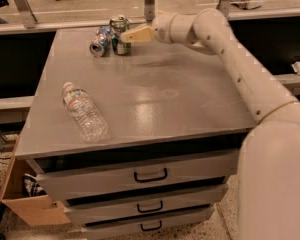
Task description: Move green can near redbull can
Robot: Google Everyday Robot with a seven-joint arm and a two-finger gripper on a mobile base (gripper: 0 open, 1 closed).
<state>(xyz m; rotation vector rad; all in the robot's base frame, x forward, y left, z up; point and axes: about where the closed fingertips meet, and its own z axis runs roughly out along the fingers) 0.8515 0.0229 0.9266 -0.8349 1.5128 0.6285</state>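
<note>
My gripper [127, 35] reaches to the far left corner of the grey metal table top [165, 99], its tan tip right against the upright green drink can with white and red marks and a silver top [118, 26]; whether it clasps the can or only sits beside it I cannot tell. That can stands just beside the slim blue and silver redbull can [99, 42], which lies on its side. A clear plastic water bottle [84, 112] lies well apart, near the front left edge.
</note>
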